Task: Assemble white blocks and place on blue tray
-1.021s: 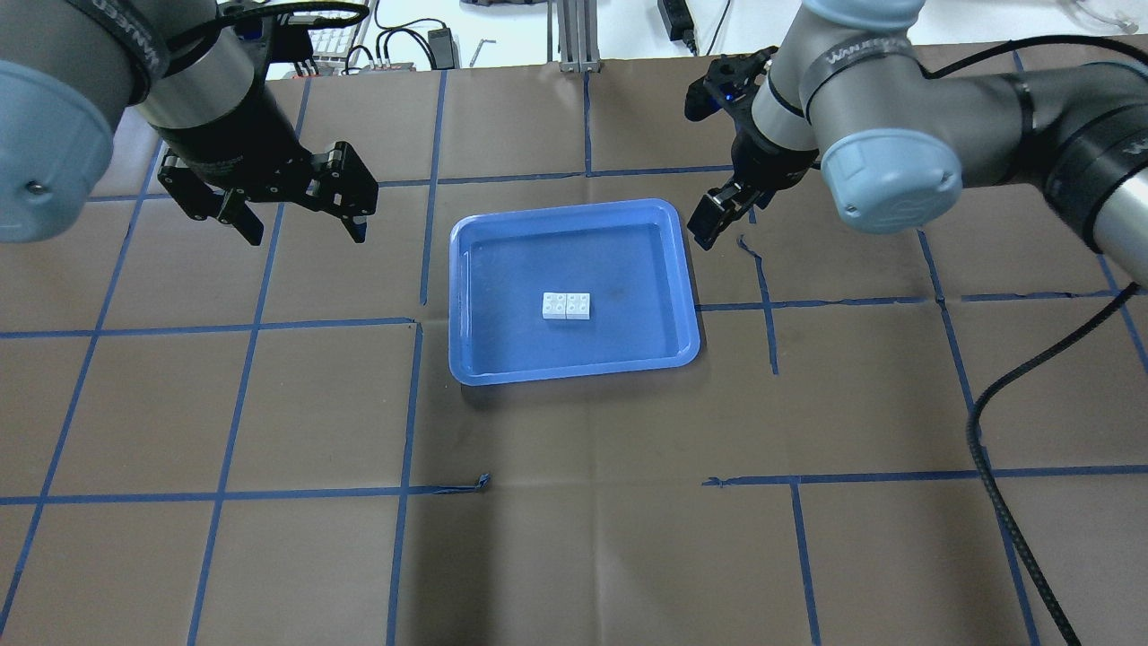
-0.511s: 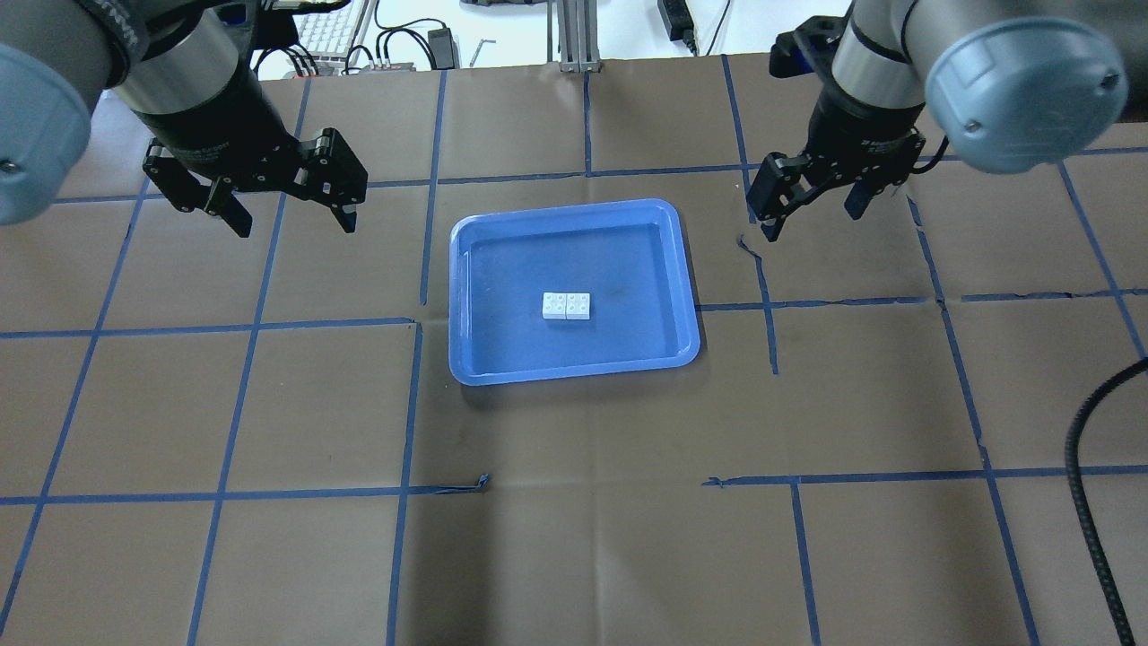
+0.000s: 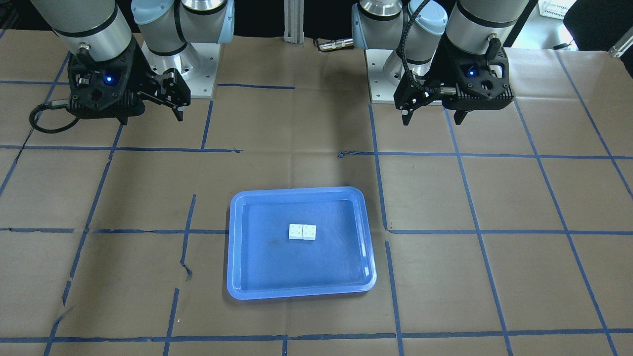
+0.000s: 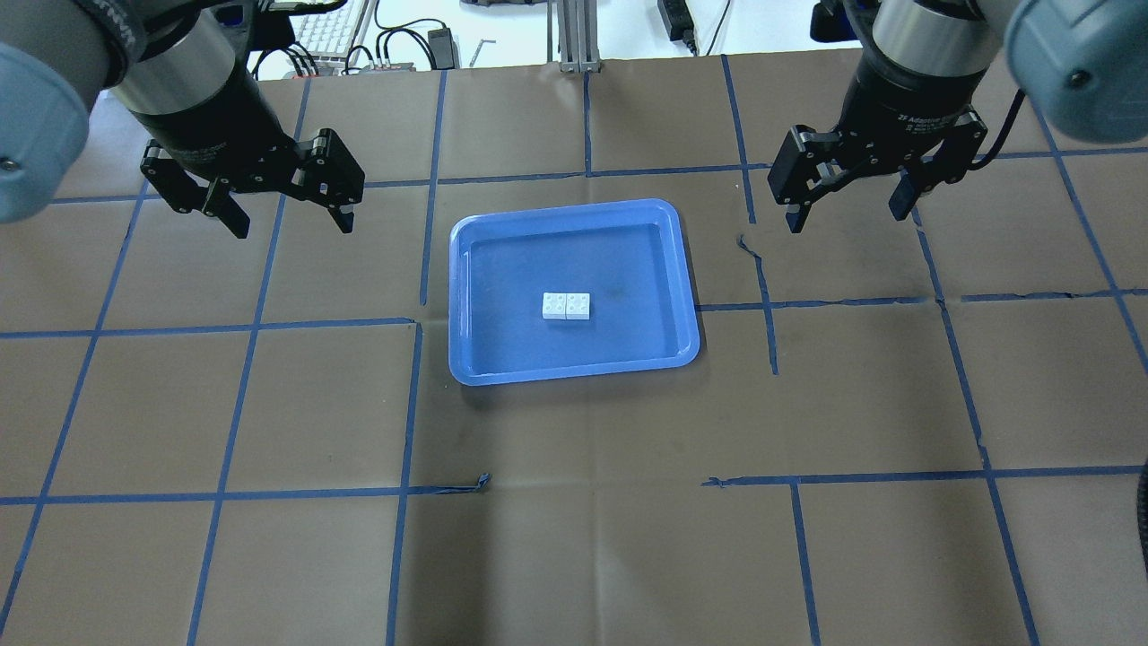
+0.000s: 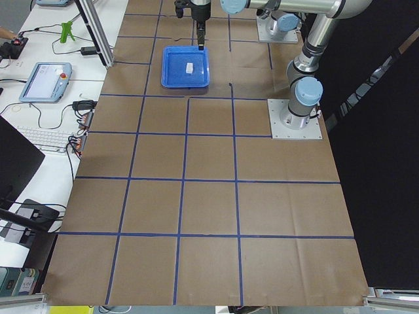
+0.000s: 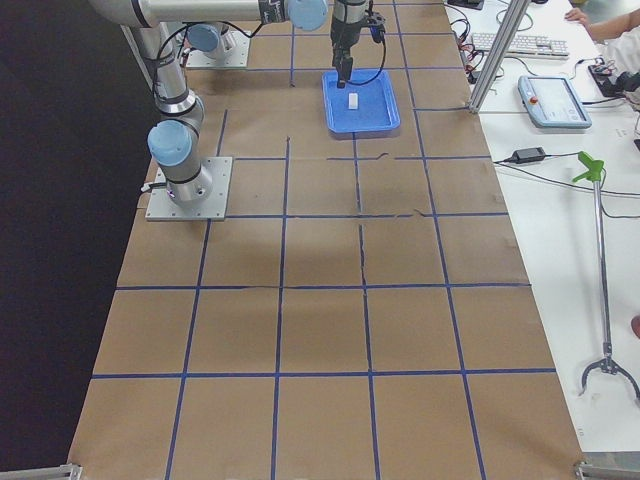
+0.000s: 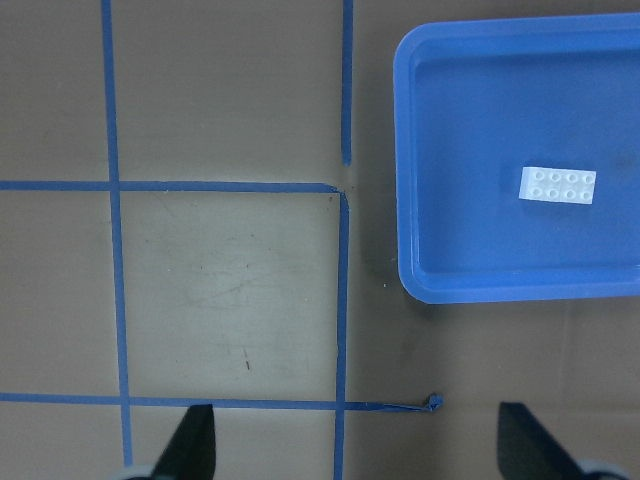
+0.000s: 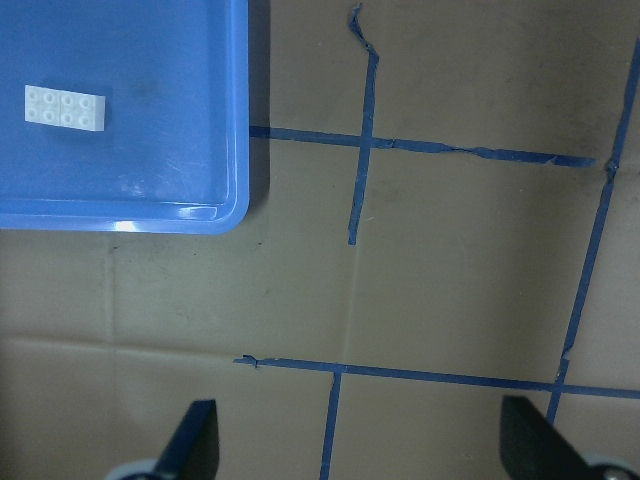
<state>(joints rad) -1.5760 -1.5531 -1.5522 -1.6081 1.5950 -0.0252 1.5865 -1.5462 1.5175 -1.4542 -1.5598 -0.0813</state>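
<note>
The two white blocks sit joined side by side on the bottom of the blue tray, near its middle. They also show in the front view, the left wrist view and the right wrist view. My left gripper is open and empty, raised above the table to the left of the tray. My right gripper is open and empty, raised to the right of the tray. Both hang well apart from the blocks.
The table is covered in brown paper with a blue tape grid. The tray lies at the centre. Keyboards, cables and a tablet lie beyond the table's far edge. The arm bases stand at the robot's side.
My right arm has swung away from the tray's right rim, out to the right and back, its gripper turning to face down. My left gripper shifted slightly left. The blocks have not moved.
</note>
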